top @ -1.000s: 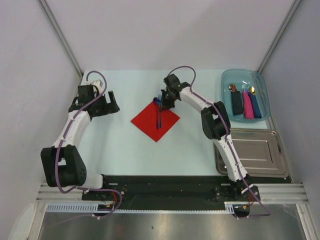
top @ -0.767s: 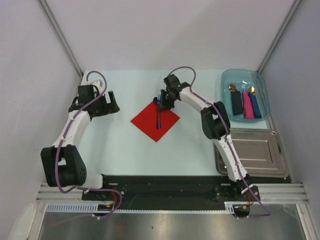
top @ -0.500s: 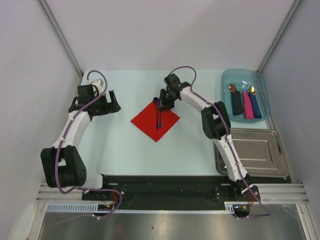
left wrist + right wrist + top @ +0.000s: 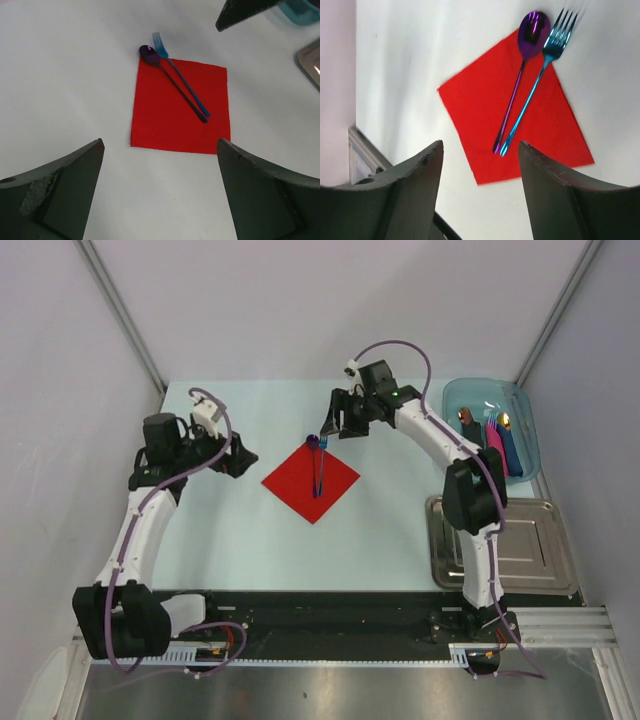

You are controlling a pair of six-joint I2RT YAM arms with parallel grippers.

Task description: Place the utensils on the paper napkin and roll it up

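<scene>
Spoon (image 4: 515, 90) and fork (image 4: 532, 90) lie side by side on the red napkin (image 4: 470, 115) at table (image 4: 240, 530) centre, with their heads past its 12 o'clock corner. Right gripper (image 4: 480, 146) hovers at 1 o'clock, jaws apart and empty. Left gripper (image 4: 160, 142) is at 9 o'clock, jaws fully spread and empty.

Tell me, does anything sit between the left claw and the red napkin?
No. In the top view, only bare table separates the open left gripper from the red napkin; the spoon and fork lie on the napkin itself.
</scene>
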